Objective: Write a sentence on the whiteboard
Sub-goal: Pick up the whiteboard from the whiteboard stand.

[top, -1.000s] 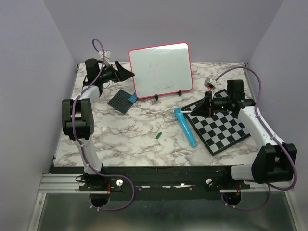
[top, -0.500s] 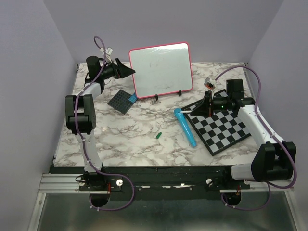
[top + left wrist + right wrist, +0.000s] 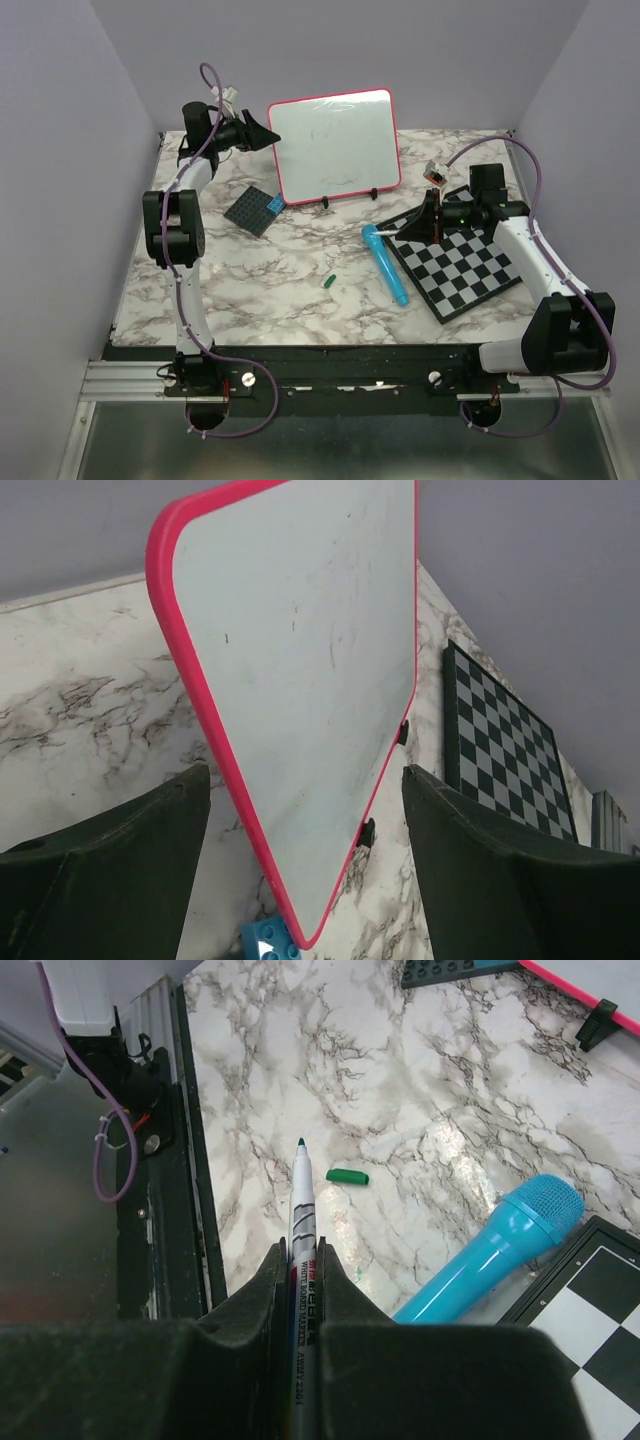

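Marble table point(image 3: 270, 290), white with grey veins. Whiteboard point(image 3: 335, 140) far centre, standing tilted back on two black feet point(image 3: 374, 192), pink frame. Dark baseplate point(image 3: 250, 212) flat just left of and nearer than the whiteboard's lower left corner, with a blue brick point(image 3: 273, 203) on its right corner. Checkerboard point(image 3: 460, 265) flat at right, turned at an angle to the table edge. Blue mic point(image 3: 386, 264) lying centre-right, just beside the checkerboard's left side, running near to far. Green cap point(image 3: 327, 282) alone at centre, near side, well apart from the rest.
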Robot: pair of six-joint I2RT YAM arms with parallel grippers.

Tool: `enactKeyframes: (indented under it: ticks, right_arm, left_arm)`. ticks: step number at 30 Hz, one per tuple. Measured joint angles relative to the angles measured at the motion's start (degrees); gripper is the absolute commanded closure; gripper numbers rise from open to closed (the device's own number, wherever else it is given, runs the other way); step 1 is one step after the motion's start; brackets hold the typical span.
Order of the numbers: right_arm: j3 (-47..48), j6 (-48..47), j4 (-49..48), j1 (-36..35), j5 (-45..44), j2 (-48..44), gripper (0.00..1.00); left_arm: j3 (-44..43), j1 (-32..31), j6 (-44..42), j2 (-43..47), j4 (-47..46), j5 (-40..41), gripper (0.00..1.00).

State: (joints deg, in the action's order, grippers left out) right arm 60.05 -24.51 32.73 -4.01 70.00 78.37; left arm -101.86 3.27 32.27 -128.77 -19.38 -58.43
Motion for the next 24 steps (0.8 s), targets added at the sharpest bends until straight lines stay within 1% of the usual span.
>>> enactKeyframes:
  ticks: [1,4,8,10,13,14,16,18,20,24]
  right_arm:
    - [0.0,0.0,0.0,0.0,0.0,0.0,0.99]
    - [0.4,-0.2,0.2,0.0,0.1,0.2,0.99]
    - [0.6,-0.5,0.2,0.0,0.3,0.8,0.99]
    - [0.7,-0.6,0.4,0.0,0.4,1.0,0.99]
    - [0.7,-0.7,0.5,0.0,0.4,1.4,0.99]
    - [0.7,-0.7,0.5,0.0,0.4,1.6,0.99]
    - [0.7,-0.9,0.5,0.0,0.4,1.8,0.99]
    - [0.7,-1.0,0.6,0.0,0.4,2.1,0.99]
    - [0.8,-1.0,0.6,0.0,0.4,2.3,0.99]
    - [0.8,-1.1,0.7,0.0,0.4,2.6,0.99]
  left_arm:
    - [-1.1,0.0,-0.9,-0.6,1.6,0.2,0.19]
    - [-3.8,-0.4,-2.5,-2.8,4.3,0.1,0.26]
    - [-7.4,-1.0,-2.6,-6.8,5.4,-0.3,0.35]
    - [-8.7,-1.5,-1.7,-8.8,5.1,-0.9,0.38]
    - [-10.6,-2.4,0.0,-11.7,4.3,-1.7,0.49]
    - [-11.3,-2.6,0.8,-12.5,3.9,-2.0,0.64]
    - [-11.6,-3.0,2.3,-13.3,2.6,-2.4,0.84]
    - [-11.7,-3.2,5.0,-13.5,0.9,-3.8,0.90]
    - [-12.1,-3.2,8.6,-13.4,-1.1,-6.8,1.00]
    - [-12.5,-3.7,12.8,-13.4,-5.1,-8.1,1.00]
